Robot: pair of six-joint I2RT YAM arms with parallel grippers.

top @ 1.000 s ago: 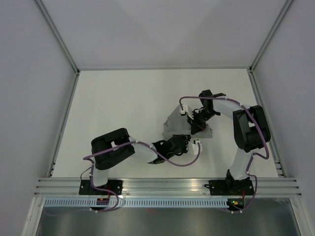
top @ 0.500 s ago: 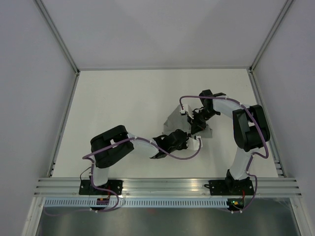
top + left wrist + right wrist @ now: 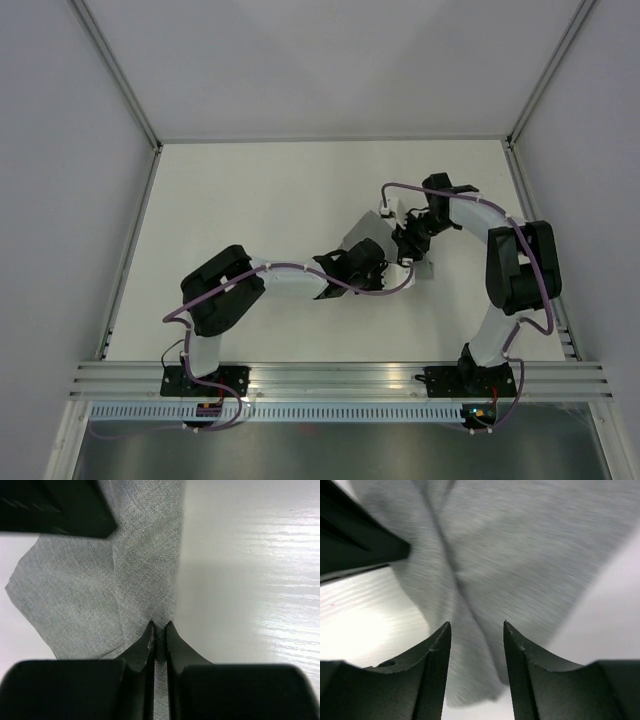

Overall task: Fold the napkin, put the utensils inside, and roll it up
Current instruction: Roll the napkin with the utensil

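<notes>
The grey napkin [image 3: 356, 240] lies crumpled at the middle of the white table, mostly covered by both grippers. My left gripper [image 3: 375, 264] reaches in from the near left. In its wrist view the left gripper [image 3: 160, 626] is shut on a pinched ridge of the napkin [image 3: 90, 590]. My right gripper [image 3: 411, 246] hangs over the cloth's right part. Seen from its own wrist, the right gripper [image 3: 476, 625] is open, and the napkin [image 3: 530, 555] lies blurred below with nothing between the fingers. No utensils are in view.
The white table [image 3: 250, 200] is bounded by grey walls and a metal frame [image 3: 135, 235] on the left, back and right. An aluminium rail [image 3: 340, 378] with both arm bases runs along the near edge. A dark finger of the other gripper [image 3: 55, 505] crosses the left wrist view.
My left gripper has shut on a fold of the napkin. My right gripper has opened, let go of the cloth and shifted slightly right.
</notes>
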